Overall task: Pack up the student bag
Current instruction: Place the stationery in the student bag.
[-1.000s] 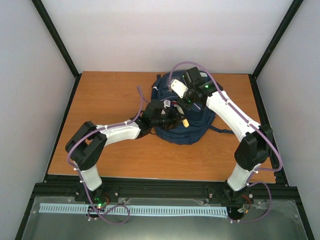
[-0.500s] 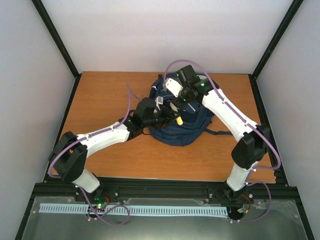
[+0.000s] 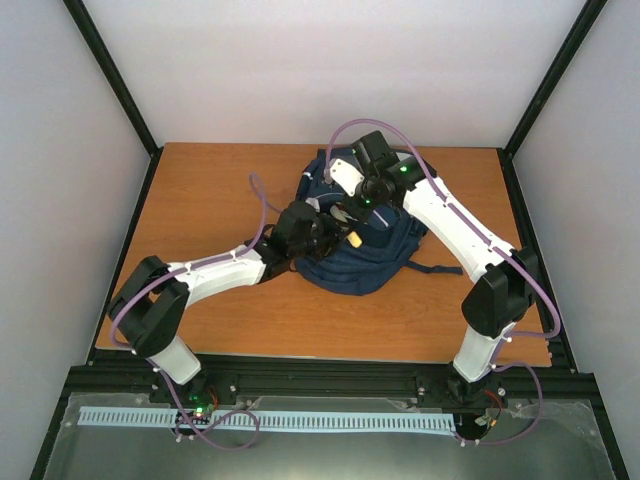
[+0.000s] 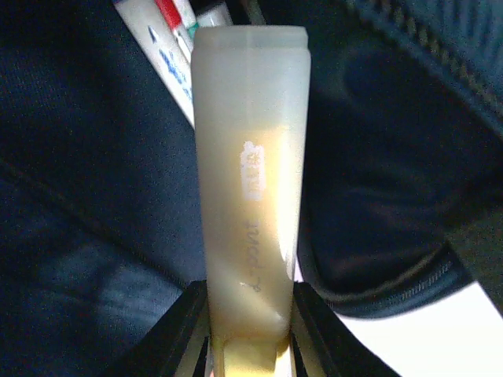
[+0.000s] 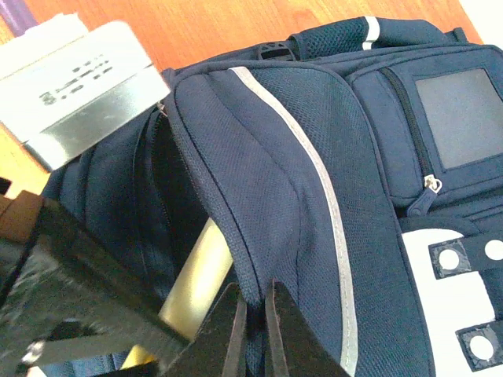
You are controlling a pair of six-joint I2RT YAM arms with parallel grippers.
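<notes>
The navy student bag (image 3: 375, 250) lies at the table's middle back. My right gripper (image 3: 352, 207) is shut on the edge of the bag's pocket flap (image 5: 283, 181) and holds it lifted; its jaws (image 5: 253, 314) pinch the fabric. My left gripper (image 3: 338, 230) is shut on a pale yellow cylindrical stick (image 4: 250, 157), whose far end points into the opened pocket. The stick also shows under the lifted flap in the right wrist view (image 5: 196, 271). Markers (image 4: 173, 31) lie inside the pocket. The pocket's inside is mostly hidden.
A silvery box-shaped part with a printed label (image 5: 75, 86) sits above my left gripper by the pocket mouth. The bag's white patches (image 5: 456, 298) and a zipped front pocket (image 5: 428, 184) face up. A dark strap (image 3: 435, 265) trails right. Bare wooden table (image 3: 210, 190) lies left.
My left arm has pushed the stick further in toward the pocket opening. My right gripper has shifted slightly left with the flap held. The bag has moved a little left.
</notes>
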